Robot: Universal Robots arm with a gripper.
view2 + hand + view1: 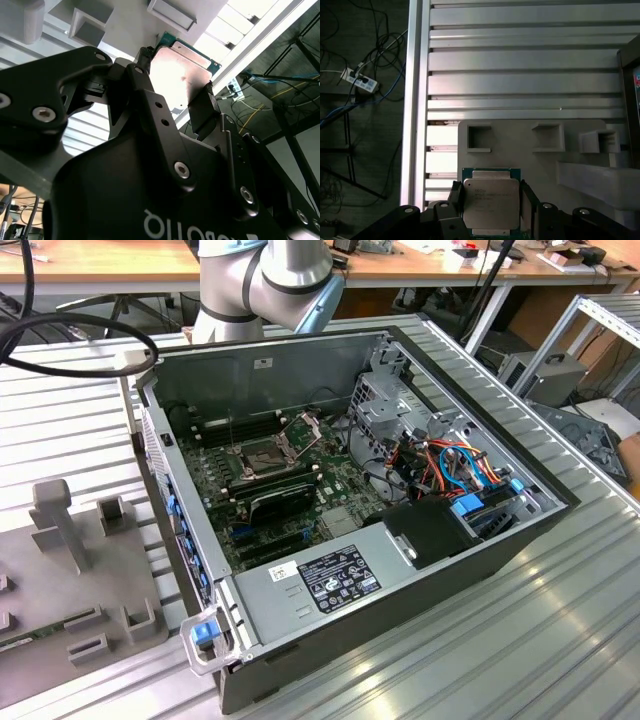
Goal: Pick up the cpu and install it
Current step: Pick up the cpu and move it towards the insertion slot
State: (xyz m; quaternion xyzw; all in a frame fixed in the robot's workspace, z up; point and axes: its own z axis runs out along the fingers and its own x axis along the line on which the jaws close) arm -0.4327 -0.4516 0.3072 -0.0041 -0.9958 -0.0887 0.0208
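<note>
Black fingers [527, 205] pinching flat silvery square cpu [490, 205], ribbed aluminium table [520, 75]

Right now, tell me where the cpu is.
In both wrist views the cpu is clamped by its two sides in the gripper, over the grey fixture plate near the slatted aluminium table's edge.

Wood desks [100, 260] bkgd, dark flr [370, 150]

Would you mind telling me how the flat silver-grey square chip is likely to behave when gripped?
The flat silver-grey square chip looks thin and rigid, so it should not flex. Its smooth metal face may be slippery; the black fingers hold its edges. Being so small, it is probably light.
</note>
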